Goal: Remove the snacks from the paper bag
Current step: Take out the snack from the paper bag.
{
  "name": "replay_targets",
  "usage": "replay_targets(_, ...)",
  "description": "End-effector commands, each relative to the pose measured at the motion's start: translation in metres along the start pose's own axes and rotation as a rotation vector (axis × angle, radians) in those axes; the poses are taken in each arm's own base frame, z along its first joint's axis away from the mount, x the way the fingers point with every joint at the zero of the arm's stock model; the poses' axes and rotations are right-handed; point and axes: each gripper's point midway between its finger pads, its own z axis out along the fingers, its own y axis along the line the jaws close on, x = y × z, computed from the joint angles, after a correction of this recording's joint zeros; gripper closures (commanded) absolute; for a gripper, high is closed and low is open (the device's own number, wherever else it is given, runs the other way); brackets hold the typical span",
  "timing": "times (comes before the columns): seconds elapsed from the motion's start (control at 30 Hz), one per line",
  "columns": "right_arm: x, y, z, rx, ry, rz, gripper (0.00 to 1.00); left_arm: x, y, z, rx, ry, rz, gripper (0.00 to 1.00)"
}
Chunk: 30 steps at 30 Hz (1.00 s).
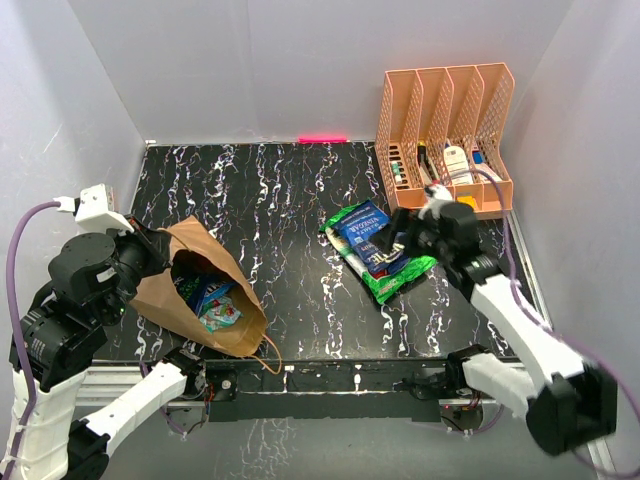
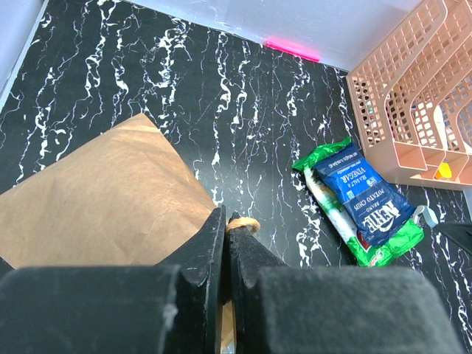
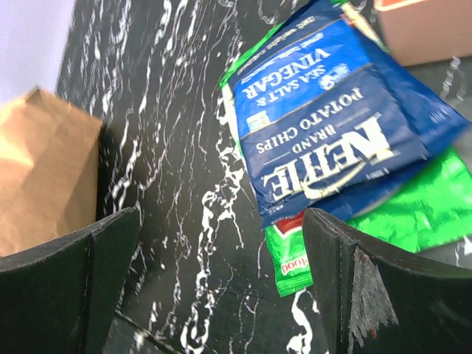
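Top external: hold left fingers [image 2: 206,254] pinched shut on paper bag [image 1: 150,290], far-left edge; steer right fingers [image 3: 383,295], spread over blue packet [image 1: 368,238], toward teal packet [image 1: 222,312] inside.

My right tool [image 3: 217,221] hangs with its fingers [image 3: 66,280] spread wide over the black marbled counter [image 3: 162,133]. Ahead of the right finger I see a dark blue packet [image 3: 332,140] lying on a green packet [image 3: 413,210]. The paper bag [image 3: 40,169] sits beyond the left finger. A blurred orange rack corner [image 3: 428,29] shows far ahead on the right.
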Motion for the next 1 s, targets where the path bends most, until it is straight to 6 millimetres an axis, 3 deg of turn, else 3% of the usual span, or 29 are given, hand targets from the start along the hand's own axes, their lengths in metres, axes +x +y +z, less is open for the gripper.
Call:
replay_targets(0.0,-0.012,0.077,0.035,-0.206,0.049,-0.364,0.02,-0.016,0.001,-0.004,-0.004,-0.068,-0.014,1.00)
replay_targets(0.07,0.011,0.114,0.052,-0.242,0.092,-0.547,0.02,-0.015,0.002,-0.003,-0.010,-0.064,-0.010,1.00)
replay_targets(0.17,0.052,0.174,0.059,-0.377,0.150,-0.760,0.02,-0.012,0.005,-0.002,-0.024,-0.056,-0.001,1.00)
replay_targets(0.23,0.078,0.218,0.053,-0.489,0.148,-0.890,0.02,-0.011,0.006,-0.001,-0.030,-0.050,0.008,1.00)
replay_targets(0.33,0.121,0.265,0.035,-0.659,0.095,-1.154,0.02,-0.009,0.008,0.000,-0.041,-0.042,0.018,1.00)
replay_targets(0.4,0.154,0.284,0.016,-0.797,0.045,-1.402,0.02,-0.008,0.008,0.001,-0.045,-0.039,0.021,1.00)
replay_targets(0.47,0.173,0.296,0.005,-0.875,-0.063,-1.578,0.02,-0.007,0.009,0.001,-0.046,-0.036,0.023,1.00)
replay_targets(0.57,0.181,0.308,-0.002,-0.964,-0.259,-1.755,0.02,-0.006,0.007,0.001,-0.041,-0.031,0.023,1.00)
replay_targets(0.67,0.172,0.327,0.001,-0.964,-0.425,-1.788,0.00,-0.005,0.006,0.002,-0.037,-0.025,0.021,1.00)
replay_targets(0.8,0.181,0.344,0.023,-0.959,-0.522,-1.912,0.18,-0.005,0.005,0.002,-0.030,-0.022,0.016,1.00)
replay_targets(0.97,0.177,0.369,0.055,-0.930,-0.651,-1.891,0.43,-0.008,0.004,0.001,-0.029,-0.023,0.020,1.00)
